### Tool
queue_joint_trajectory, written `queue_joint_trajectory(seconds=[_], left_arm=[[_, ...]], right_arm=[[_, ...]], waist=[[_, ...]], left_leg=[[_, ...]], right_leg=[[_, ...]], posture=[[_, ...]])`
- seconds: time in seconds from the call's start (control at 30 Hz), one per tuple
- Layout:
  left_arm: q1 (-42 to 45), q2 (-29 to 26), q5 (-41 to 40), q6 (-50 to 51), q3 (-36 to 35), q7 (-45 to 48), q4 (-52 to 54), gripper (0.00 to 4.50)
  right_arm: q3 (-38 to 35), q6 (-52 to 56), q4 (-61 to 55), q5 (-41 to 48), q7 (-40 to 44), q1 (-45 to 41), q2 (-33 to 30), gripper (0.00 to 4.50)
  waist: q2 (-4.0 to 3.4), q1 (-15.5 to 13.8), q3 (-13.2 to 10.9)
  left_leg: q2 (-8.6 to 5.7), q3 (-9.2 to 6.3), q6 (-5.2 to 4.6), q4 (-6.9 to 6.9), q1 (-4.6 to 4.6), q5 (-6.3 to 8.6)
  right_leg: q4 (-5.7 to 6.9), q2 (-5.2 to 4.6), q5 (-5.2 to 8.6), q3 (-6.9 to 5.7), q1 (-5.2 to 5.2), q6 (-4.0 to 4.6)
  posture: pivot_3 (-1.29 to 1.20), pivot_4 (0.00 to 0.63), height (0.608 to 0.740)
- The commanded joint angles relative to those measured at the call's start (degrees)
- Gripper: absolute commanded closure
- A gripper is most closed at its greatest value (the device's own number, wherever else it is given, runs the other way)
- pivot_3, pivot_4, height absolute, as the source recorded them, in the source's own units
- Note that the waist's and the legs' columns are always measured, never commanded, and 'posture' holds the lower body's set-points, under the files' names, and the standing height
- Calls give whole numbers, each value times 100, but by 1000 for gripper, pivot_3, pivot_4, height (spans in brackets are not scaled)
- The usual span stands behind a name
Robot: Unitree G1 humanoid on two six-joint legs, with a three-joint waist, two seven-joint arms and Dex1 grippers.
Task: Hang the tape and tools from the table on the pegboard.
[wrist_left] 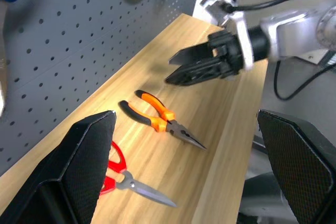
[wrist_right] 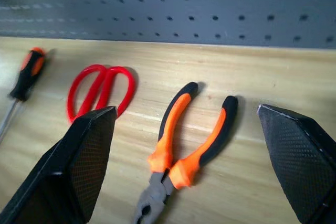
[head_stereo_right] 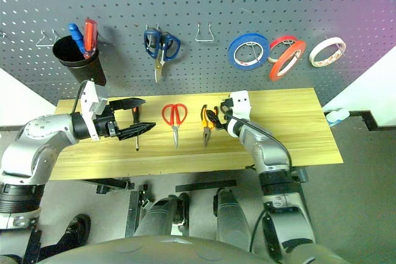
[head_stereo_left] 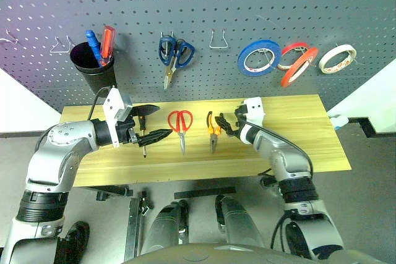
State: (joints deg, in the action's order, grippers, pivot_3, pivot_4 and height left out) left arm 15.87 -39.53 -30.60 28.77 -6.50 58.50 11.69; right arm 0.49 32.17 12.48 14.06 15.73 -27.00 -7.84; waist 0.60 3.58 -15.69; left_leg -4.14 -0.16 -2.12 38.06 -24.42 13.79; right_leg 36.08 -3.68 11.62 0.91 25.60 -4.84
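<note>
The red-handled scissors (head_stereo_left: 180, 122), the orange-and-black pliers (head_stereo_left: 213, 130) and the slim screwdriver (head_stereo_left: 143, 133) lie side by side on the light wood table (head_stereo_left: 291, 146). My left gripper (head_stereo_left: 162, 122) hovers open over the screwdriver, partly hiding it, just left of the scissors. My right gripper (head_stereo_left: 221, 125) is open right beside the pliers' handles (wrist_right: 184, 140), which show between its fingers in the right wrist view. The thin all-red tape (head_stereo_left: 299, 66) hangs on the pegboard (head_stereo_left: 204, 4).
On the pegboard hang a black cup (head_stereo_left: 93, 66) with blue and red screwdrivers, blue scissors (head_stereo_left: 175, 54), a blue roll (head_stereo_left: 258, 57), a red roll with a white core (head_stereo_left: 289, 55) and a whitish roll (head_stereo_left: 337, 58). A wire hook (head_stereo_left: 218, 40) is bare.
</note>
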Motion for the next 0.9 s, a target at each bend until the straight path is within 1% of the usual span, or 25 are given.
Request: queue_joint_trajectory(seconds=[0.03, 0.1, 0.13, 0.23, 0.4, 0.53, 0.6, 0.73, 0.83, 0.9], left_arm=[[-103, -135, -125, 35, -210, -48, 300, 0], [-125, -125, -205, 118, -253, -99, 370, 0], [-138, -130, -212, 132, -256, -106, 400, 0], [-198, -152, -209, 135, -211, -122, 470, 0], [-243, -161, -298, 225, -208, -154, 567, 0], [-260, -177, -351, 292, -207, -176, 637, 0], [-260, -180, -368, 317, -197, -186, 660, 0], [-253, -167, -363, 344, -174, -189, 668, 0], [-268, -168, -370, 359, -169, -198, 704, 0], [-279, -173, -382, 380, -172, -208, 738, 0]], right_arm=[[49, 218, -52, -272, -595, -91, 260, 20], [-147, 528, 60, -391, -1177, -206, 451, 20], [-207, 617, 72, -399, -1310, -259, 517, 20], [-136, 854, -6, -480, -1463, -430, 634, 20], [-450, 1263, 108, -524, -2177, -666, 1021, 20], [-444, 1427, 51, -625, -2472, -726, 1247, 20], [-618, 1538, 89, -611, -2772, -769, 1435, 20], [-739, 1578, 293, -604, -2968, -906, 1602, 20], [-733, 1484, 414, -547, -2948, -1032, 1689, 20], [-640, 1435, 431, -446, -2764, -1086, 1780, 20]], waist=[[0, -15, 0], [0, -33, 0], [0, -43, 0], [-1, -95, -1], [-1, -102, -1], [-2, -101, -1], [-2, -101, -1], [-3, -97, -2], [-4, -101, -3], [-4, -99, -4]], left_leg=[[0, 0, 0, 0, 0, 0], [0, 0, 0, 0, 0, 0], [0, 0, 1, 0, 0, 0], [0, 0, 1, 0, 0, 0], [0, 0, 1, -7, 0, -1], [0, 0, 0, -12, -1, -1], [0, -1, 0, -12, -1, -1], [0, -1, 0, -13, -1, -1], [0, -1, 0, -15, -1, -1], [0, -1, 0, -17, -2, -1]], right_leg=[[0, 0, 0, 0, 0, 0], [1, 0, 0, 0, 1, 0], [2, 0, 0, 0, 2, 1], [1, 0, 1, 0, 3, 2], [1, 0, 3, 0, 6, 6], [-3, 0, 4, 0, 8, 7], [-2, 0, 4, 0, 8, 8], [0, 1, 14, 0, 11, 24], [-2, 1, 15, -1, 11, 26], [-4, 1, 15, -1, 11, 26]], posture=[[-16, 244, 740], [-15, 250, 740], [-16, 252, 740], [-13, 256, 740], [-11, 264, 740], [-11, 271, 740], [-10, 272, 740], [-11, 277, 740], [-6, 279, 740], [-2, 280, 740]])
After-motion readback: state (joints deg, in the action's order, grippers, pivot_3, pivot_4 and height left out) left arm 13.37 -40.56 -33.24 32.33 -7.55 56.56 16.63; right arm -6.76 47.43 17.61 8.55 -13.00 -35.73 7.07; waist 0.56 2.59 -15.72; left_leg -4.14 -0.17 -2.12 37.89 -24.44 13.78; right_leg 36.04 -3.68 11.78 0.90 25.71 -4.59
